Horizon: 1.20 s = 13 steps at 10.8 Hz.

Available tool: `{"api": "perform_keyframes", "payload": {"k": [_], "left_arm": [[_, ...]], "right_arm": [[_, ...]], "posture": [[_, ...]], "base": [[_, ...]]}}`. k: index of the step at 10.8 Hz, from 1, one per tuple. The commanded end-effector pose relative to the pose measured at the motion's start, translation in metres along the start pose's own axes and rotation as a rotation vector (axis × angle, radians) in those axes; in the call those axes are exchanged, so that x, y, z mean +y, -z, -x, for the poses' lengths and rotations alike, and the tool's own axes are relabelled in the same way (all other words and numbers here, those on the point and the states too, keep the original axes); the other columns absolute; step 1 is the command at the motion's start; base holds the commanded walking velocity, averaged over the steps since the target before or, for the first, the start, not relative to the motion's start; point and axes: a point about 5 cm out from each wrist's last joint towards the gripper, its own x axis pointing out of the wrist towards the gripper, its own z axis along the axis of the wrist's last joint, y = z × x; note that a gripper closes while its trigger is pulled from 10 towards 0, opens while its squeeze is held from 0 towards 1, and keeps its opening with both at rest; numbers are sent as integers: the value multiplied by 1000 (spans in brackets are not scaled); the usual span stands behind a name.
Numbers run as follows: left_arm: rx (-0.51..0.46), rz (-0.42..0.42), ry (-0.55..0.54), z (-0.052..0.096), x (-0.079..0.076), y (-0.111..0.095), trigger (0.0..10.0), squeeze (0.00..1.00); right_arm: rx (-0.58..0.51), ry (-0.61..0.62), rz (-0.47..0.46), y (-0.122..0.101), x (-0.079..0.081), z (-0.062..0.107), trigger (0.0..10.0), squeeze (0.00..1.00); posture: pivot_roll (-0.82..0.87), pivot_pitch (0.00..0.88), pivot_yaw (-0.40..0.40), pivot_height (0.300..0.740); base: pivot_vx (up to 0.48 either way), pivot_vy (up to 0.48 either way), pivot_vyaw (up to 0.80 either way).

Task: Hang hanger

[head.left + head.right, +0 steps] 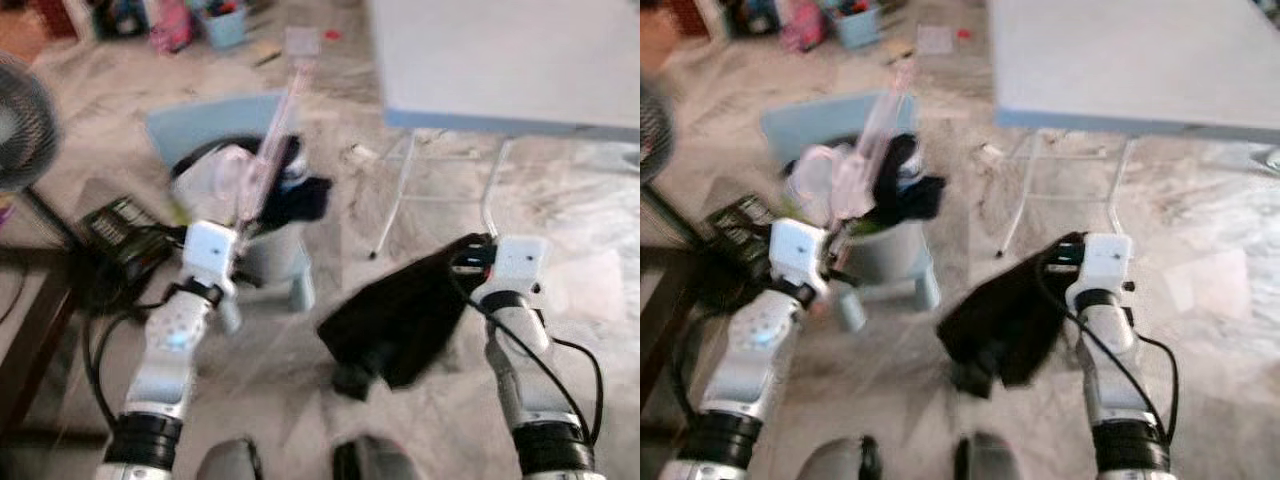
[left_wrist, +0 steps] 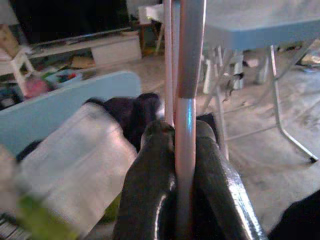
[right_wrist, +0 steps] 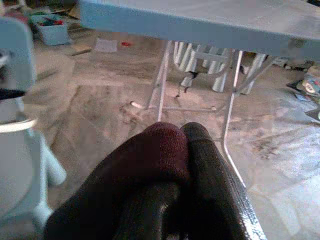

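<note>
Left tool: pressed together on the pink hanger; in the left wrist view both black fingers squeeze the pink rod between them.
Pink hanger: held up from the left tool, slanting up and away over the laundry basket; its far end is blurred against the floor.
Right tool: pressed together, pinching a dark cloth; in the right wrist view a dark reddish fold lies over one finger and against the other.
Dark cloth: hangs from the right tool down towards the floor, between the two arms, just beside the basket but apart from it.
Laundry basket: pale blue-grey, standing on a pale blue chair in front of the left arm, filled with white and black clothes that spill over the rim.
Counter: a light folding one with thin white legs, ahead of the right arm; the near edge lies above the dark cloth in the head views.
Fan: at the left edge of the head view, blurred.
Black crate: on the floor just left of the basket, near the left arm.
Floor: grey marbled tile; small boxes and toys lie far off near the top left corner.
</note>
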Motion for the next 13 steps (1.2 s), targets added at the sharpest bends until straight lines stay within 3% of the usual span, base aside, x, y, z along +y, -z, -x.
{"api": "perform_keyframes", "payload": {"k": [1, 4, 6, 7, 9, 11, 13], "left_arm": [[5, 20, 23, -2, -9, 0, 10000, 0], [23, 15, 12, -1, -10, 3, 10000, 0], [18, 16, 13, 0, -9, 2, 10000, 0], [14, 24, 16, -1, -9, 2, 10000, 0], [7, 28, 20, -3, -9, 0, 10000, 0], [14, 35, 25, -2, -10, 3, 10000, 0], [38, 50, 21, -2, -7, 8, 10000, 0]], "right_arm": [[-27, 23, 13, -9, -10, 0, 10000, 0], [-29, -28, 25, -9, -2, -2, 10000, 0], [-38, -65, -35, -10, 6, -2, 10000, 0], [-12, -142, -100, -10, 14, 1, 10000, 0], [9, -126, -117, -4, 12, 1, 10000, 0], [3, -137, -114, -6, 9, -2, 10000, 0], [35, -242, -73, -1, 20, -6, 10000, 0]], "posture": [[-90, 140, -47, 740], [-83, 135, -52, 740], [-78, 128, -54, 740], [-79, 122, -53, 740], [-79, 121, -53, 740], [-83, 120, -52, 740], [-88, 107, -26, 740]], "base": [[435, 0, 0], [0, 0, 0], [0, 0, 0], [0, -296, 0], [0, -426, 0], [0, -428, 0], [0, -424, 0]]}}
